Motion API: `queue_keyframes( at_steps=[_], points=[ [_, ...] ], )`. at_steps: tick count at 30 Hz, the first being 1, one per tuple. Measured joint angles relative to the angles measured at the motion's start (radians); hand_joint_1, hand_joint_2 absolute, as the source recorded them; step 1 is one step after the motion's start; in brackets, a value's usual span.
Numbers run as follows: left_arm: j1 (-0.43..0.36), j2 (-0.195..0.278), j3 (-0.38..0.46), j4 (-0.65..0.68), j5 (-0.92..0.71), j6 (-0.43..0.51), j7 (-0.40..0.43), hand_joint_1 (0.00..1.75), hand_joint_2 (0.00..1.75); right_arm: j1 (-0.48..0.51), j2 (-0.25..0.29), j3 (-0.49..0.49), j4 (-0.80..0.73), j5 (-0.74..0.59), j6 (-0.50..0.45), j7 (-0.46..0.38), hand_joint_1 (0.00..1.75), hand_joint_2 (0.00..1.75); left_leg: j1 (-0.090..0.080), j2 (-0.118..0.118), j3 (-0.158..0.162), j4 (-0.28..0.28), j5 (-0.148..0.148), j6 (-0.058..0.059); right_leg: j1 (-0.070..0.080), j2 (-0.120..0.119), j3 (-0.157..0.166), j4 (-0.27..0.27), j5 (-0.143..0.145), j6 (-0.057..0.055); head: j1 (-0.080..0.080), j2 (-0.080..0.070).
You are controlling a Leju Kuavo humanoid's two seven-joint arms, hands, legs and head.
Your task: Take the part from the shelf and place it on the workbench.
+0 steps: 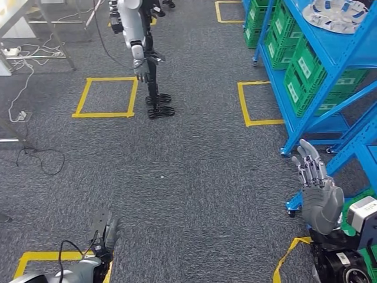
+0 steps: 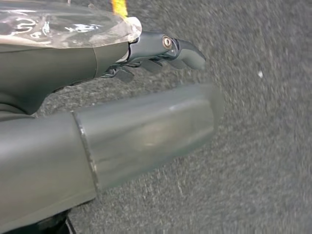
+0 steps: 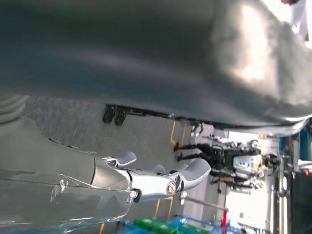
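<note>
We stand before the tall blue steel shelf point(image 1: 307, 112), its lower tiers stacked with green plastic crates point(image 1: 302, 71). On its upper tier lies the flat, pale ring-shaped part point(image 1: 336, 15), its broad face up; its long axis seems to follow the tier, though we cannot say for sure. Our raised grey right hand point(image 1: 318, 191), beside the shelf's lower corner, is empty with fingers spread. Our left hand point(image 1: 104, 230), low and far from the shelf, holds nothing, fingers loosely extended. We judge that stepping closer before reaching would serve best.
</note>
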Motion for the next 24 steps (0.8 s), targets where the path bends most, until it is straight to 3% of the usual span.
queue_keyframes(
  at_steps=[2, 5, 7, 9, 11, 12, 13, 14, 16, 18, 20, 22, 24],
  points=[
    [-0.002, 0.000, 0.000, 0.000, 0.000, 0.001, 0.000, 0.00, 0.00, 0.000, 0.000, 0.000, -0.004, 0.001, 0.000, 0.002, 0.00, 0.00, -0.006, 0.018, 0.005, 0.002, -0.006, -0.010, 0.006, -0.023, 0.048, -0.086, 0.020, -0.011, 0.000, 0.000],
    [-0.005, 0.000, 0.000, 0.000, -0.001, 0.002, 0.001, 0.00, 0.00, 0.004, 0.000, 0.000, -0.007, 0.002, -0.001, 0.006, 0.00, 0.00, -0.005, 0.036, 0.008, 0.005, -0.012, -0.024, 0.011, 0.006, 0.050, -0.095, 0.021, -0.033, -0.003, 0.000],
    [-0.006, -0.001, 0.000, 0.000, -0.006, 0.002, 0.001, 0.00, 0.00, 0.005, 0.000, -0.002, -0.010, 0.005, -0.003, 0.008, 0.00, 0.00, 0.001, -0.006, -0.011, 0.054, -0.046, -0.033, 0.008, 0.027, 0.052, -0.101, 0.027, -0.046, -0.006, 0.000],
    [-0.007, -0.003, 0.000, 0.000, -0.014, 0.002, 0.006, 0.00, 0.00, 0.009, 0.000, -0.004, -0.015, 0.012, -0.010, 0.010, 0.00, 0.00, 0.004, -0.060, -0.076, 0.191, -0.115, -0.036, 0.007, 0.048, 0.051, -0.104, 0.030, -0.053, -0.013, 0.000],
    [-0.006, -0.005, 0.000, 0.000, -0.021, 0.002, 0.012, 0.00, 0.00, 0.019, 0.000, -0.007, -0.019, 0.018, -0.019, 0.012, 0.00, 0.00, 0.005, -0.074, -0.146, 0.318, -0.154, -0.036, 0.010, 0.073, 0.050, -0.104, 0.031, -0.055, -0.018, 0.000],
    [-0.006, -0.007, 0.000, 0.000, -0.024, 0.002, 0.015, 0.00, 0.00, 0.024, 0.000, -0.010, -0.021, 0.019, -0.021, 0.013, 0.00, 0.00, 0.005, -0.075, -0.157, 0.328, -0.143, -0.034, 0.011, 0.087, 0.050, -0.104, 0.032, -0.056, -0.018, 0.000],
    [-0.007, -0.008, 0.000, 0.000, -0.026, 0.002, 0.017, 0.00, 0.00, 0.027, 0.000, -0.013, -0.023, 0.019, -0.023, 0.013, 0.00, 0.00, 0.005, -0.078, -0.148, 0.296, -0.112, -0.031, 0.012, 0.101, 0.050, -0.103, 0.032, -0.056, -0.019, 0.000],
    [-0.009, -0.010, 0.000, 0.000, -0.027, 0.002, 0.019, 0.00, 0.00, 0.029, 0.000, -0.015, -0.026, 0.019, -0.023, 0.014, 0.00, 0.00, 0.005, -0.087, -0.121, 0.229, -0.071, -0.027, 0.012, 0.116, 0.050, -0.102, 0.033, -0.056, -0.020, 0.000],
    [-0.014, -0.011, 0.000, 0.000, -0.028, 0.002, 0.021, 0.00, 0.00, 0.030, 0.000, -0.020, -0.033, 0.019, -0.025, 0.015, 0.00, 0.00, 0.006, -0.132, -0.059, 0.083, -0.007, -0.017, 0.013, 0.142, 0.048, -0.099, 0.033, -0.052, -0.021, 0.000],
    [-0.020, -0.013, 0.000, 0.000, -0.030, 0.002, 0.022, 0.00, 0.00, 0.035, 0.000, -0.024, -0.041, 0.019, -0.030, 0.018, 0.00, 0.00, 0.005, -0.155, -0.032, 0.018, 0.007, -0.013, 0.011, 0.166, 0.041, -0.098, 0.036, -0.042, -0.021, 0.000],
    [-0.026, -0.019, 0.000, -0.001, -0.036, 0.002, 0.026, 0.00, 0.00, 0.045, -0.004, -0.031, -0.050, 0.019, -0.038, 0.022, 0.00, 0.00, 0.005, -0.133, -0.029, 0.011, 0.010, -0.009, 0.007, 0.184, 0.030, -0.099, 0.038, -0.029, -0.021, 0.000],
    [-0.035, -0.026, 0.000, -0.001, -0.043, 0.002, 0.029, 0.00, 0.00, 0.052, -0.010, -0.039, -0.063, 0.019, -0.046, 0.025, 0.00, 0.00, 0.008, -0.109, -0.024, 0.003, 0.014, 0.000, 0.009, 0.147, 0.007, -0.062, 0.014, -0.019, -0.015, 0.000],
    [-0.041, -0.031, 0.000, -0.002, -0.046, 0.002, 0.033, 0.00, 0.00, 0.055, -0.014, -0.044, -0.072, 0.019, -0.051, 0.029, 0.00, 0.00, 0.006, -0.083, -0.021, -0.001, 0.014, 0.009, 0.010, 0.079, -0.049, 0.058, -0.052, -0.011, -0.007, 0.000]
  ],
)
